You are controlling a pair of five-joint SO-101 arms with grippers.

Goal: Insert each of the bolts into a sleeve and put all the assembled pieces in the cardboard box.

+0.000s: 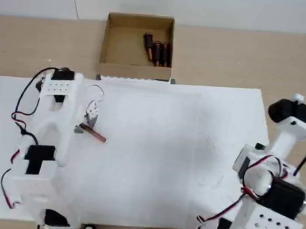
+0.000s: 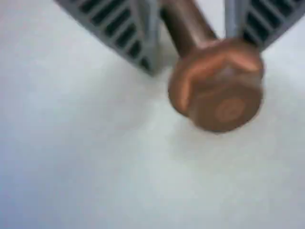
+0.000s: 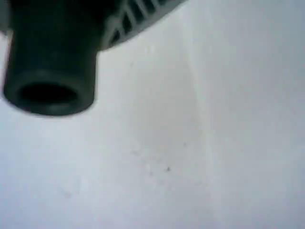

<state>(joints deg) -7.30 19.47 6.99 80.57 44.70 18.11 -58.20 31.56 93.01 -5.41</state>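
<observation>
A copper-brown bolt between grey ribbed fingers and a black sleeve, over a white sheet on a pale tan table; at upper centre a brown cardboard box holds copper-and-black pieces, beside white arms with red and black wires.

No text, labels, numbers or signs legible anywhere

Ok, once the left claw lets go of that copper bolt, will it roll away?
Probably not far. The bolt has a flat-sided head, which should stop it rolling straight; it would likely swing in an arc. It looks like solid metal, so stiff and fairly heavy for its size.
</observation>
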